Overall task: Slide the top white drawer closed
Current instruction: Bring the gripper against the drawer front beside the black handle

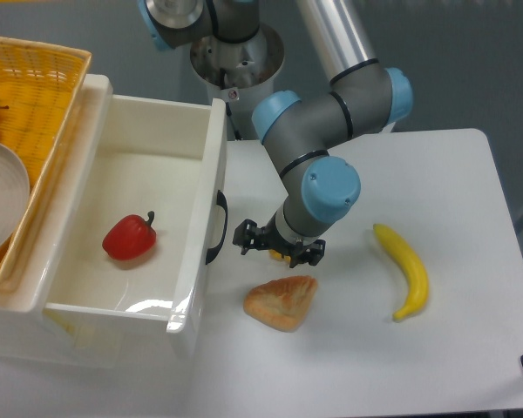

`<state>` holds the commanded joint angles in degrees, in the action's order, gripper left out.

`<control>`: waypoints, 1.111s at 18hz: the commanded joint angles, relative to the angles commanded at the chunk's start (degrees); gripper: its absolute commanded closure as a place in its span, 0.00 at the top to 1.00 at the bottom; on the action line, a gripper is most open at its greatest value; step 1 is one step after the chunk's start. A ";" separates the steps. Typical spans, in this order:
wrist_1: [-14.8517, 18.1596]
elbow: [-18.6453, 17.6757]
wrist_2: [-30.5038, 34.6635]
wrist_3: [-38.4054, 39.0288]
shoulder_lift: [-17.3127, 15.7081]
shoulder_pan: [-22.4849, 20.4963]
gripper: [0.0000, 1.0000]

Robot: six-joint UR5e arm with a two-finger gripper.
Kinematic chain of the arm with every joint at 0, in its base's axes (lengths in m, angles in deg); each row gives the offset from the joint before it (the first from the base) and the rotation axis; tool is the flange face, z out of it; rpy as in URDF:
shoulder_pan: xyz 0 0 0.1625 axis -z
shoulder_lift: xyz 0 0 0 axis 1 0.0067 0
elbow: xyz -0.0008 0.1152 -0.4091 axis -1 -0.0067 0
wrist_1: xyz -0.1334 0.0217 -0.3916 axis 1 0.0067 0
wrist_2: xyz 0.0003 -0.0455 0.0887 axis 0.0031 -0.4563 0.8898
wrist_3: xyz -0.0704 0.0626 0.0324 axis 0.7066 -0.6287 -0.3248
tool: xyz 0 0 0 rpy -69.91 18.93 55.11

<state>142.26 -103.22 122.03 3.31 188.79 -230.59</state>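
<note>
The top white drawer (200, 218) stands pulled out to the right, open at the top, with a black arched handle (218, 228) on its front panel. A red pepper (129, 237) lies inside it. My gripper (279, 251) hangs over the table just right of the handle, a short gap from the front panel, and above a bread piece (281, 301). Its fingers point down and are open. It seems to hold nothing.
A yellow banana (404, 270) lies on the white table (401, 174) to the right. A yellow wicker basket (44, 96) with a plate (0, 205) sits on the cabinet at the left. The arm's base (235, 61) stands behind the drawer.
</note>
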 joint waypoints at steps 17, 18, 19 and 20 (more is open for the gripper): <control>0.79 0.09 -2.37 0.00 -1.14 0.09 1.00; 0.79 0.09 -2.46 0.00 -1.23 0.26 1.00; 0.79 0.26 -2.46 0.00 -1.32 0.70 1.00; 0.79 0.26 -2.46 0.09 -1.49 0.79 1.00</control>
<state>143.05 -102.96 119.57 3.40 187.30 -229.80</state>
